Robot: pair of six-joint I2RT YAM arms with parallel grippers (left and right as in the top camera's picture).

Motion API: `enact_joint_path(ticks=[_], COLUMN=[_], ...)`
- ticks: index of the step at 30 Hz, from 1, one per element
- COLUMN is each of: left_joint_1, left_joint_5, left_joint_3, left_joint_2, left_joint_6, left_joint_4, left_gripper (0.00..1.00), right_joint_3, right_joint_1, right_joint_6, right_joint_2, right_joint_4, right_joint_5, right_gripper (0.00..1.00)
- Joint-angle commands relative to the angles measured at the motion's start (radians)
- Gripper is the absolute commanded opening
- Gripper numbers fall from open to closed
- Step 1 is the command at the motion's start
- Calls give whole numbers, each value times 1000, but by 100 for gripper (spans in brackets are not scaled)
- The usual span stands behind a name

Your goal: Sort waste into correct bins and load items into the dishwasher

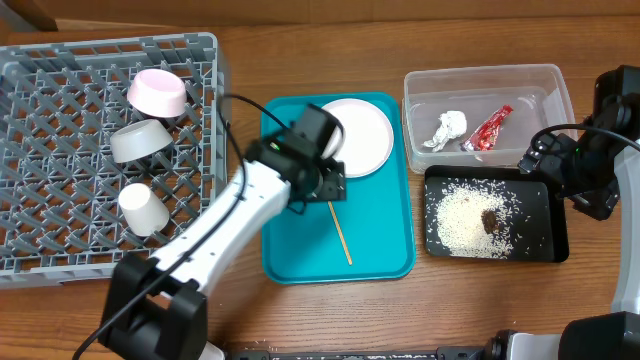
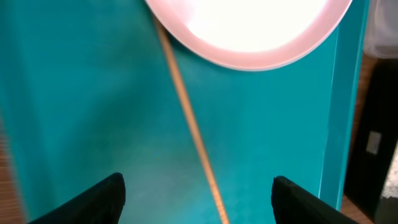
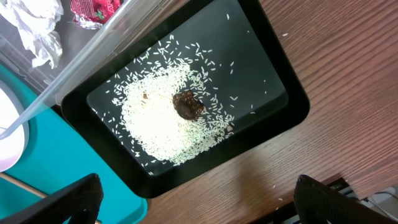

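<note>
My left gripper is open above the teal tray, its fingers either side of a wooden chopstick. The large white plate lies at the tray's far end. The pinkish dish, grey bowl and white cup sit in the grey dish rack. The clear tub holds the white tissue and red wrapper. The black tray holds rice and the brown lump. My right gripper is open and empty beside the black tray.
The teal tray lies between the rack and the bins. A few rice grains lie on the wooden table beside the black tray. The right arm stands at the table's right edge.
</note>
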Motion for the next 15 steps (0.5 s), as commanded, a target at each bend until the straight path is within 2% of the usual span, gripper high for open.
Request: enact_joint_path(ticks=[1,4,9,15], left_joint_1=[-66,-107,-118,-117], left_joint_5=[-54,-155,-158,-167], left_joint_3=[-80,-96,-96,-96], left_joint_2=[45,100,184,208], left_joint_6=[-93,-90,-90,-90], left_joint_4=[73,86,82,46], left_gripper=[77,78,78,69], right_joint_3=[9,9,9,9], right_joint_1=[-2,-2,-2,-2], right_joint_6=[-6,-6,-6,-6], right_joint_2=[-15,-15,-15,-15], right_joint_4=[2,2,2,2], right_joint_5=[-2,-2,-2,-2], right_gripper=[100,100,100,100])
